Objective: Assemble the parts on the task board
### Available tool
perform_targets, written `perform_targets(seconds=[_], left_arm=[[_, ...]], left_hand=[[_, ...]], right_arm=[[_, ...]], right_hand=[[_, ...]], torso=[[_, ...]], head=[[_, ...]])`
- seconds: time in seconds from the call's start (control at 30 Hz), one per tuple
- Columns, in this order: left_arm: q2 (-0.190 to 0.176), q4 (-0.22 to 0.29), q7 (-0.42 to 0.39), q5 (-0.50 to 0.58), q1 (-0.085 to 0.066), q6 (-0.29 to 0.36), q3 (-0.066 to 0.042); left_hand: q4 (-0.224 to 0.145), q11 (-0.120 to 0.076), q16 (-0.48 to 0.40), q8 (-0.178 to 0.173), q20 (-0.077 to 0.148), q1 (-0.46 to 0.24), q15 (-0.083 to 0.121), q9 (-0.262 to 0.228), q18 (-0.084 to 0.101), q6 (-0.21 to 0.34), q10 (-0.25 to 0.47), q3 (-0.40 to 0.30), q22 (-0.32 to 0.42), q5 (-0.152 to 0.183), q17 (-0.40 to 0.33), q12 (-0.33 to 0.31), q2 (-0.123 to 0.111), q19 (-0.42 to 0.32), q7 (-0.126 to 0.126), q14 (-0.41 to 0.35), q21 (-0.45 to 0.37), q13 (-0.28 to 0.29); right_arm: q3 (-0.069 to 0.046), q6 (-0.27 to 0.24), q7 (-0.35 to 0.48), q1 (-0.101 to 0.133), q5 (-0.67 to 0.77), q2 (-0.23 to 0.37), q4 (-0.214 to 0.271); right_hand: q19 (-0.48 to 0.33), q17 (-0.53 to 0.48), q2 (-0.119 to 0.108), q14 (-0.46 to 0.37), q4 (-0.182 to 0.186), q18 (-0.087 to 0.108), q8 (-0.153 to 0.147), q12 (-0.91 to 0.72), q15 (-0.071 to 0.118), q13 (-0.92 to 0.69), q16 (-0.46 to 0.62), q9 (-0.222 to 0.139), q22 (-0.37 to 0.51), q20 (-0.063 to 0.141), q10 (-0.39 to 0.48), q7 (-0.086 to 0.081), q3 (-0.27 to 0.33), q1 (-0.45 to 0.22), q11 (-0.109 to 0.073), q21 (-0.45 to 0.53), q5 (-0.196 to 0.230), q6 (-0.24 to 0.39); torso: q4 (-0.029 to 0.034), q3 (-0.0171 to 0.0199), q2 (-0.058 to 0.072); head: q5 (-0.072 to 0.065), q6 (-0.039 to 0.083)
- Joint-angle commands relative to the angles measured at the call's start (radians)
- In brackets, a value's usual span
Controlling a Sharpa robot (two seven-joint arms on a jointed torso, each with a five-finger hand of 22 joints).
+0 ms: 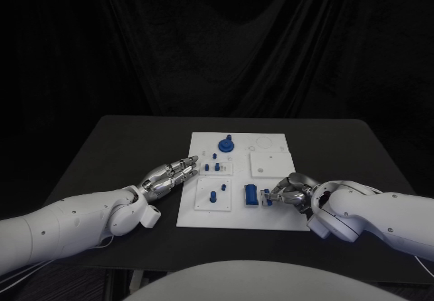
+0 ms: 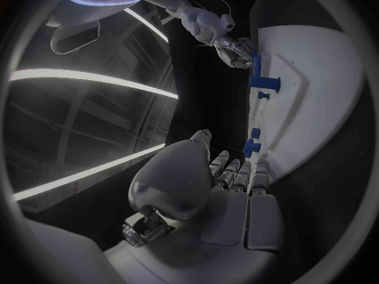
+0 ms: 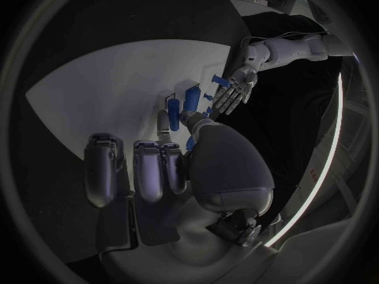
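One blue cylinder [image 1: 251, 194] lengthwise fore-and-aft.

Left robot hand [image 1: 172, 174] flat — right robot hand [image 1: 288, 191] curled

White board, blue parts, black table

My silver left hand [image 1: 171, 174] and right hand [image 1: 288, 191] flank the white task board [image 1: 271, 216], its parts [image 1: 249, 194] blue, on the black table [image 1: 127, 141].

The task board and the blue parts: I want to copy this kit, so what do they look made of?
The task board looks like matte white plastic: flat, even, no glare. The blue parts, such as the cylinder, look like moulded or printed plastic, uniformly coloured and dull. Neither can be confirmed from looks alone.
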State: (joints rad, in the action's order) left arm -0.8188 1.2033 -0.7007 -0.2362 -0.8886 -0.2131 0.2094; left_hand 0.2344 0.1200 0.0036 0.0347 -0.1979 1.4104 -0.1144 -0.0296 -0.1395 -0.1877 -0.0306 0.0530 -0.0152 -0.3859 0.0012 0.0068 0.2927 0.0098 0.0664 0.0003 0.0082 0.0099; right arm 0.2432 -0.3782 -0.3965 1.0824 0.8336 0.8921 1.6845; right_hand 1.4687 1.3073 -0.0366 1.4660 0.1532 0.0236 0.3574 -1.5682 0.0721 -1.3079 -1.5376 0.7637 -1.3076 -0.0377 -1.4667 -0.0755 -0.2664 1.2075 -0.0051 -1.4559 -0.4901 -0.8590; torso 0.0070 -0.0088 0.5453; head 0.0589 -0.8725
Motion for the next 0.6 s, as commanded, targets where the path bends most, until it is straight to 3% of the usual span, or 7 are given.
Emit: perform_targets(seconds=[0.03, 0.07, 0.27, 0.3, 0.53, 0.6], left_arm=[[0.004, -0.001, -0.115, 0.002, 0.005, -0.012, 0.002], [0.004, -0.001, -0.115, 0.002, 0.005, -0.012, 0.002], [0.005, -0.002, -0.114, 0.002, 0.005, -0.014, 0.002], [0.005, -0.002, -0.114, 0.002, 0.005, -0.014, 0.002], [0.005, -0.002, -0.114, 0.002, 0.006, -0.014, 0.002], [0.005, -0.002, -0.114, 0.002, 0.006, -0.014, 0.002]], left_hand=[[-0.001, 0.002, -0.004, 0.006, -0.009, 0.011, -0.008, -0.001, -0.016, -0.001, -0.003, -0.008, 0.001, -0.005, -0.001, 0.004, -0.002, -0.001, -0.001, 0.000, -0.002, 0.001], [-0.001, 0.002, -0.004, 0.006, -0.009, 0.011, -0.008, -0.001, -0.016, -0.001, -0.003, -0.008, 0.001, -0.005, -0.001, 0.004, -0.002, -0.001, -0.001, 0.000, -0.002, 0.001], [-0.003, 0.002, -0.004, 0.006, -0.009, 0.012, -0.009, -0.001, -0.016, 0.000, -0.004, -0.009, 0.001, -0.006, -0.001, 0.004, -0.002, -0.001, 0.000, 0.000, -0.002, 0.001], [-0.003, 0.002, -0.004, 0.006, -0.009, 0.012, -0.009, -0.001, -0.016, 0.000, -0.004, -0.009, 0.001, -0.006, -0.001, 0.004, -0.002, -0.001, 0.000, 0.000, -0.002, 0.001], [-0.004, 0.001, -0.004, 0.006, -0.009, 0.012, -0.009, -0.001, -0.016, -0.001, -0.003, -0.011, 0.002, -0.006, -0.001, 0.004, -0.002, -0.001, 0.000, 0.000, -0.002, 0.001], [-0.004, 0.001, -0.004, 0.006, -0.009, 0.012, -0.009, -0.001, -0.016, -0.001, -0.003, -0.011, 0.002, -0.006, -0.001, 0.004, -0.002, -0.001, 0.000, 0.000, -0.002, 0.001]], right_arm=[[0.000, 0.021, -0.015, 0.000, -0.002, -0.003, -0.001], [0.000, 0.023, -0.016, 0.000, -0.002, -0.003, -0.001], [0.000, 0.025, -0.022, 0.000, -0.002, -0.006, -0.003], [0.000, 0.025, -0.024, 0.000, -0.002, -0.006, -0.003], [0.000, 0.024, -0.029, 0.000, -0.002, -0.005, -0.003], [0.000, 0.017, -0.027, 0.000, -0.002, -0.002, -0.001]], right_hand=[[0.045, 0.183, -0.001, 0.088, 0.011, 0.009, 0.003, -0.003, -0.008, -0.263, 0.005, -0.002, -0.220, -0.008, -0.104, 0.000, 0.001, -0.015, 0.007, 0.006, 0.023, 0.007], [0.042, 0.179, -0.003, 0.087, 0.019, 0.011, 0.001, -0.003, -0.010, -0.263, 0.007, -0.005, -0.218, -0.009, -0.104, -0.003, 0.009, -0.028, 0.009, 0.013, 0.058, 0.011], [0.039, 0.175, -0.004, 0.086, 0.031, 0.012, 0.001, -0.003, -0.013, -0.263, 0.009, -0.010, -0.216, -0.012, -0.104, -0.006, 0.022, -0.047, 0.012, 0.019, 0.116, 0.016], [0.038, 0.173, -0.006, 0.085, 0.042, 0.012, 0.001, -0.003, -0.015, -0.263, 0.010, -0.011, -0.215, -0.013, -0.104, -0.008, 0.034, -0.063, 0.014, 0.021, 0.156, 0.016], [0.035, 0.168, -0.009, 0.084, 0.064, 0.014, 0.003, -0.003, -0.017, -0.263, 0.012, -0.016, -0.213, -0.016, -0.104, -0.011, 0.067, -0.098, 0.017, 0.027, 0.257, 0.020], [0.035, 0.168, -0.009, 0.084, 0.076, 0.014, 0.006, -0.003, -0.018, -0.263, 0.012, -0.018, -0.213, -0.017, -0.104, -0.011, 0.086, -0.115, 0.017, 0.029, 0.308, 0.021]], torso=[[0.0009, -0.0001, -0.001], [0.0012, 0.0000, -0.001], [0.0001, 0.0000, -0.001], [-0.0001, -0.0002, -0.001], [-0.0001, -0.0007, 0.000], [0.0000, -0.0003, 0.000]], head=[[0.000, 0.000], [0.000, 0.000], [0.002, 0.000], [0.002, 0.000], [0.004, 0.000], [0.004, 0.000]])
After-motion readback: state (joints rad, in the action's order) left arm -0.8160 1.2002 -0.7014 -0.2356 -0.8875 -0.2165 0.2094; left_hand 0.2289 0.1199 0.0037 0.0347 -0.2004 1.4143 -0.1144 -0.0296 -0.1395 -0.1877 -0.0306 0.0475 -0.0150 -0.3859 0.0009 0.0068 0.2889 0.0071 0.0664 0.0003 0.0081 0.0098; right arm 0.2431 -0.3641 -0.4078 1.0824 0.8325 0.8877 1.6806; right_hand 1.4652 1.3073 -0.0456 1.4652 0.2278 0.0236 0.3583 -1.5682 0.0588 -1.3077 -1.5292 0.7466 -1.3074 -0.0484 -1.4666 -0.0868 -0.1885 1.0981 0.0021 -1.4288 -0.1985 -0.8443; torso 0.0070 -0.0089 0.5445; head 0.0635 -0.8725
